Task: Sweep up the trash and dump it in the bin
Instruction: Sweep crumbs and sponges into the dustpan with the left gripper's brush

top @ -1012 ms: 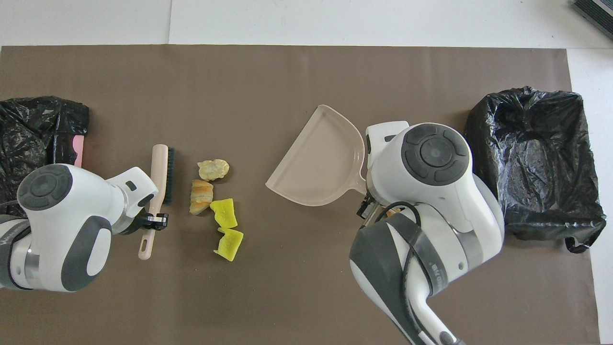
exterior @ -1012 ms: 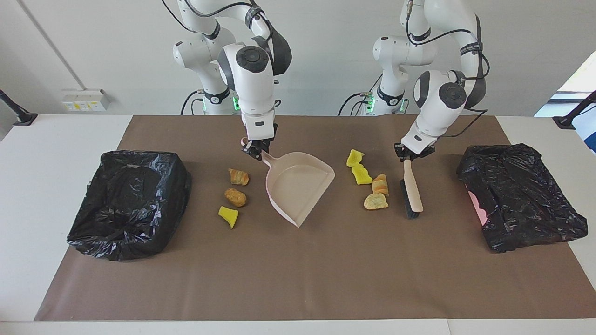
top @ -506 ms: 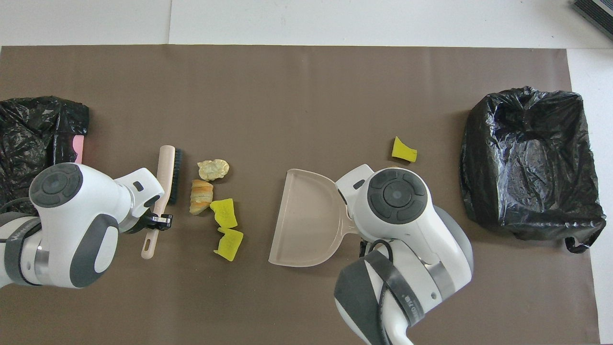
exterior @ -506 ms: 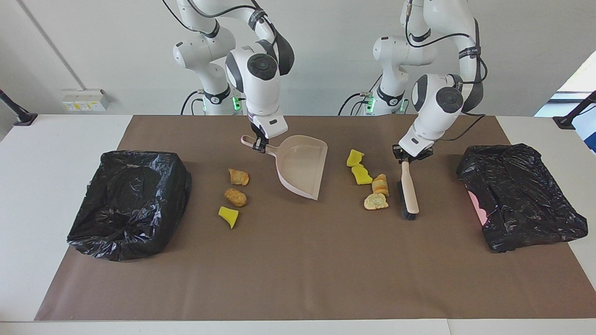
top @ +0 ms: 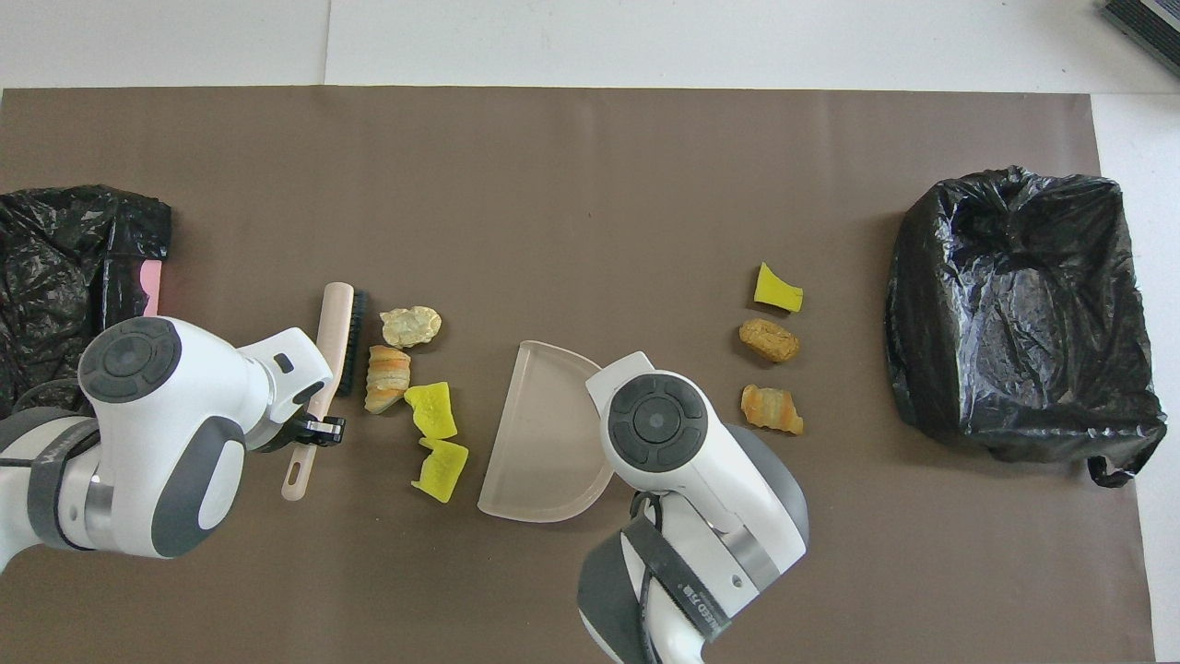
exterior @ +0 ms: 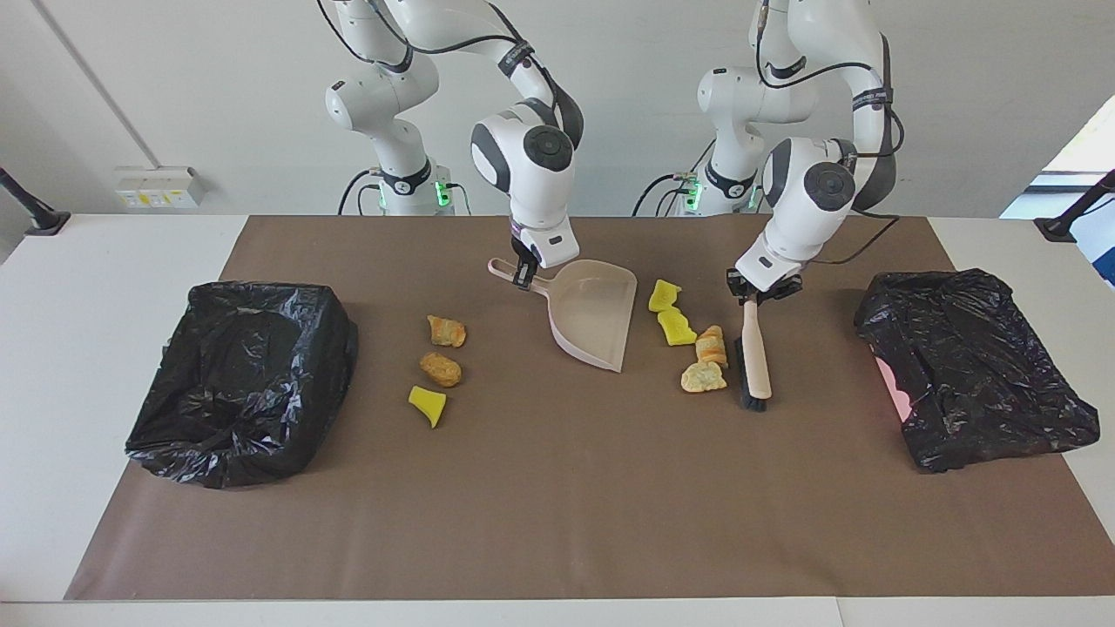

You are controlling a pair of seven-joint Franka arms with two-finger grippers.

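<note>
Overhead, the right arm's wrist hides the dustpan (top: 539, 433) handle from you — its 3 o'clock side. The second black bag (top: 64, 249) is cut off at 9 o'clock.

You have a brown paper mat (exterior: 557, 522) covering most of the white table (exterior: 104, 252). At the left arm's end of it a crumpled black plastic bag (exterior: 976, 366) lies over something pink (exterior: 897, 383), which peeks out at its edge. A black clamp mount (exterior: 35, 213) sits at each robot-side corner of your table, and there's a white socket box (exterior: 158, 185) on the wall
</note>
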